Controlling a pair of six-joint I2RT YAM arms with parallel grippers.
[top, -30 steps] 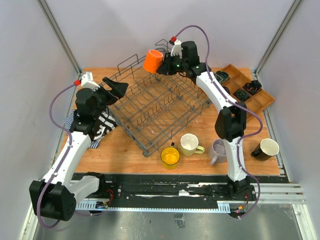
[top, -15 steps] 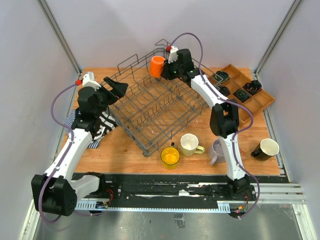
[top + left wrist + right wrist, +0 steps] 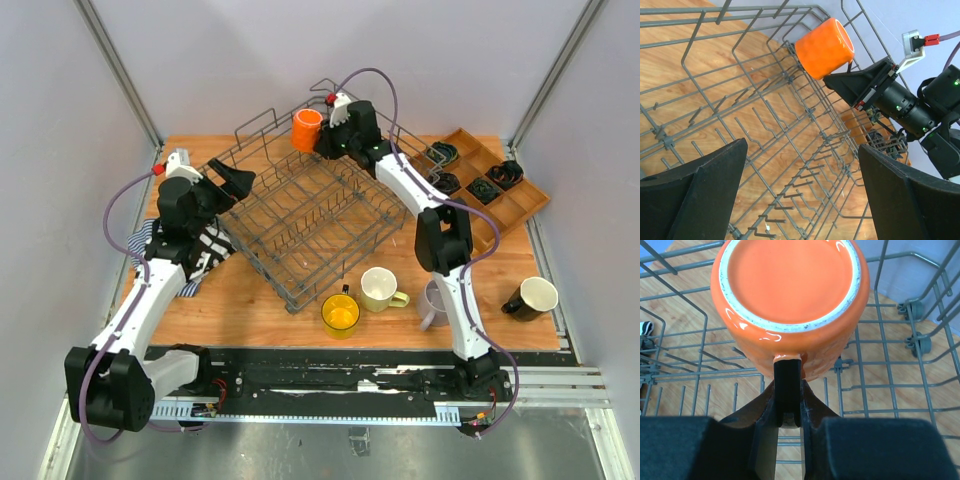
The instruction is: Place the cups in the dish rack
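My right gripper [image 3: 322,140] [image 3: 788,390] is shut on the handle of the orange cup [image 3: 306,129] [image 3: 790,300] [image 3: 825,47], holding it tilted on its side over the far corner of the grey wire dish rack [image 3: 310,210] [image 3: 765,130] [image 3: 900,380]. The cup's glazed base faces the right wrist camera. My left gripper [image 3: 232,180] [image 3: 802,200] stands open with nothing in it at the rack's left rim. On the table in front of the rack stand a yellow cup [image 3: 340,314], a pale cream cup [image 3: 381,289], a lavender cup [image 3: 435,300] partly behind the right arm, and a black cup [image 3: 530,298].
A brown wooden compartment tray [image 3: 490,185] with black coils sits at the far right. A striped cloth [image 3: 200,255] lies under the left arm at the rack's left side. Grey walls close in the table on three sides.
The right arm has carried the orange cup left and slightly down, keeping it tilted over the rack's far corner. The left gripper has barely moved.
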